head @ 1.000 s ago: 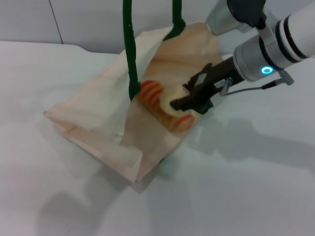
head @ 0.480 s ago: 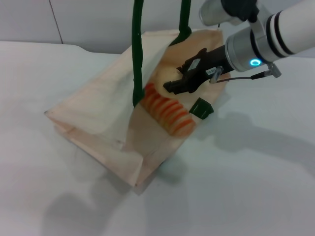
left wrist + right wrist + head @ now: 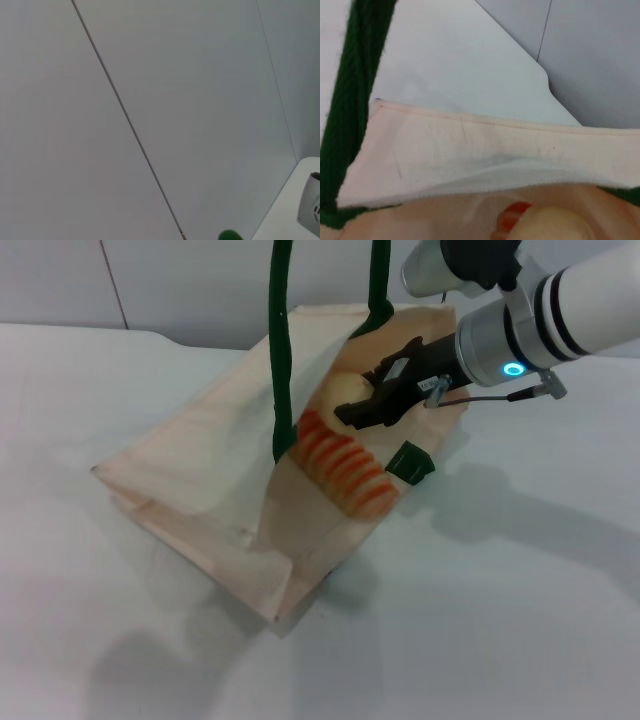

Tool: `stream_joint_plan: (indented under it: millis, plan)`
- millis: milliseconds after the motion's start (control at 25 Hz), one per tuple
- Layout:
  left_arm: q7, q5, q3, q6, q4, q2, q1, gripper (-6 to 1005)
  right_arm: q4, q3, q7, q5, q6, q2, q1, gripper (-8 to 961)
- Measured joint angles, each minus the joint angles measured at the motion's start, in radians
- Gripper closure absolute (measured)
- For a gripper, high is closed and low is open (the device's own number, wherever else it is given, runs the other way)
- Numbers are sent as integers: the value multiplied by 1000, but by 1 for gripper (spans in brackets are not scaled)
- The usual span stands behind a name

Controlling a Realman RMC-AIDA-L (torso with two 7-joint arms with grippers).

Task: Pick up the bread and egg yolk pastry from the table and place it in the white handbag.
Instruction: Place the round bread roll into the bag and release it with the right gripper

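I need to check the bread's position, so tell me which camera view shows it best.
The head view. There the bread shows nearly whole, lying inside the open white handbag just below the right gripper. The right wrist view catches only a sliver of orange stripe beside the egg yolk pastry. The left wrist view shows no bread.

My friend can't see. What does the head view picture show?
The right tool reaches into the open white handbag, right by the egg yolk pastry. The striped bread lies inside too. The bag rests on the table, green handles pulled up.
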Motion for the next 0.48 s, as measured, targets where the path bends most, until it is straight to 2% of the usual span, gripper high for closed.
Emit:
stream_joint_plan:
  millis: [80, 280, 400, 480]
  plan:
    - [0, 0, 0, 0, 0, 0, 0, 840, 2, -2, 2, 0, 8, 0, 1, 494]
    - [0, 1, -4, 0, -1, 0, 3, 839, 9, 0, 3, 0, 10, -2, 1, 347]
    - [0, 2, -8, 1, -1, 0, 7, 838, 11, 1, 3, 0, 11, -3, 1, 183]
    - [-2, 2, -10, 2, -1, 0, 9, 838, 11, 2, 3, 0, 11, -3, -1, 184]
